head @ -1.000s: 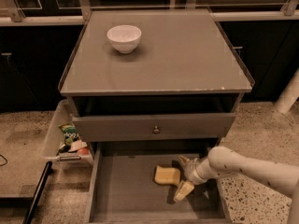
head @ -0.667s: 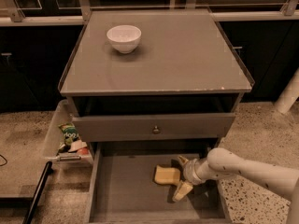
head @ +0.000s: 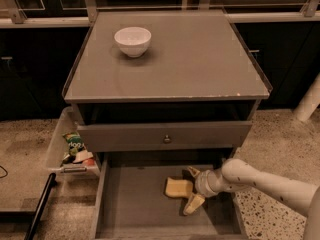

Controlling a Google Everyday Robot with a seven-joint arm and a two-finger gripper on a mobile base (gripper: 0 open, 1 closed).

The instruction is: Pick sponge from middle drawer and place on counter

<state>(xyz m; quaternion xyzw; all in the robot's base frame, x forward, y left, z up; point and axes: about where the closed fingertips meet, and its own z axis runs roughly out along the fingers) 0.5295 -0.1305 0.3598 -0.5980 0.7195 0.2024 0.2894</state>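
The pale-yellow sponge (head: pixel 179 187) lies on the floor of the open middle drawer (head: pixel 135 204), right of its centre. My gripper (head: pixel 193 188) reaches into the drawer from the right on a white arm. Its yellowish fingers (head: pixel 193 203) are spread, one behind and one in front of the sponge's right end. The jaws stand open around that end and do not squeeze it. The grey counter (head: pixel 200 59) is the cabinet top above.
A white bowl (head: pixel 132 40) stands at the counter's back left. A closed drawer front with a round knob (head: pixel 166 139) sits above the open drawer. A clear bin with snack packets (head: pixel 75 149) is on the floor at the left. A white post (head: pixel 307 101) stands at the right.
My gripper has edged slightly left toward the sponge, and its fingers now straddle the sponge's right end. The sponge has not moved.
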